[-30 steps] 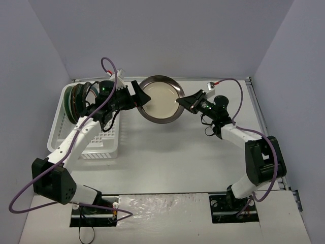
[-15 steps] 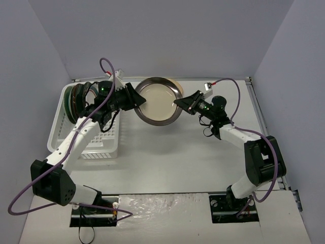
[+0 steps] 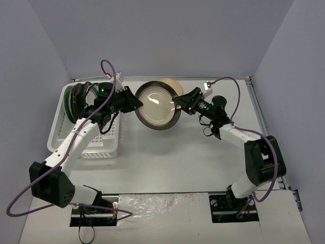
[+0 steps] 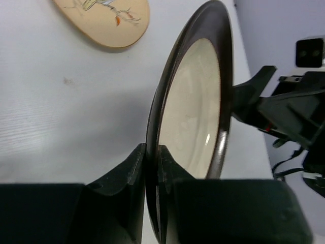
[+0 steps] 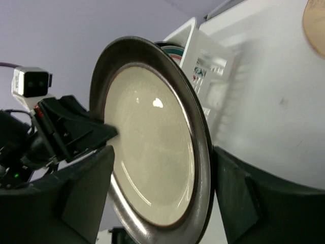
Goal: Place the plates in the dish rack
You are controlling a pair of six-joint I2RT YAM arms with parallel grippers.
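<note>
My left gripper (image 4: 151, 150) is clamped tight on the dark rim of the dark-rimmed beige plate (image 4: 195, 112). One finger is on the back and one on the face, so this arm carries the plate.

My right gripper (image 5: 162, 152) is at the opposite side of the same plate. Its jaws stand wide and the rim passes between them. The gap is far broader than the rim. I cannot tell whether either finger (image 5: 254, 203) touches the plate.

From overhead the plate (image 3: 157, 108) sits tilted up on edge between the two arms, at the far middle of the table (image 3: 177, 162). Its glossy beige face is turned up and toward the right arm. The left gripper (image 3: 133, 101) is at its left rim and the right gripper (image 3: 180, 100) at its right rim. Its lower edge clears the table.

Just behind it, the tan floral plate (image 3: 167, 83) lies flat on the table, partly hidden from above. It shows plainly in the left wrist view (image 4: 104, 20) and at the corner of the right wrist view (image 5: 317, 25).

The dish rack (image 3: 84, 137) is on the left side of the table, under the left forearm. The racked plates (image 3: 76, 99) stand on edge at its far end. In the right wrist view a corner of the rack (image 5: 213, 66) shows behind the held plate, with a teal-rimmed plate edge (image 5: 172, 48) just visible in it.
</note>
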